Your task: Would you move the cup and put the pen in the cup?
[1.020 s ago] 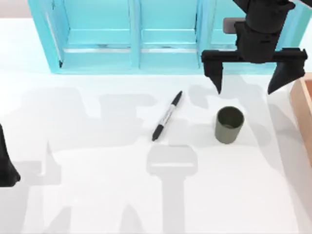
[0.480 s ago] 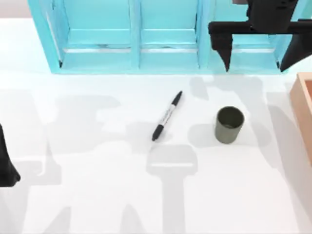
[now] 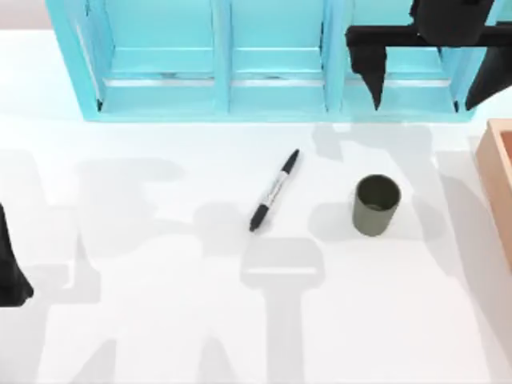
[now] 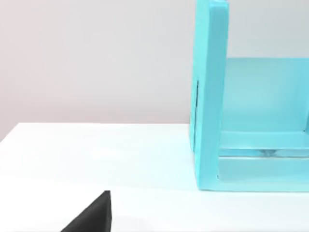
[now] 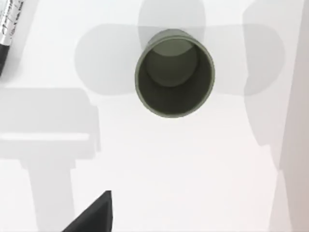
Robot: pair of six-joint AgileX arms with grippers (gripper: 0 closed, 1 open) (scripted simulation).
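Right claw hangs high at the back right of the top view, in front of the light blue shelf unit, with its two black fingers spread wide and nothing between them. I must not compare, so I tell only its place: well apart from the cup and behind it.

Nearest to the front edge, the left claw is parked at the left border of the white counter; whether it is spread or pressed together I cannot tell. Farther in, the slim black marker pen with grey-white labelled barrel lies flat and slanted near the middle. Beside it to the right, but not touching, stands the small matte dark olive-grey cylindrical cup, upright and empty. A brown wooden box edge is at the right border.

The step in hand seems to be taking the pen. To do it well, I think the right claw should come down centred over the pen, the fingers on both sides of the barrel, and close gently on it.

The right wrist view looks straight into the cup and shows the empty bottom, which the top view shows less clearly. The left wrist view shows the side wall of the shelf unit.
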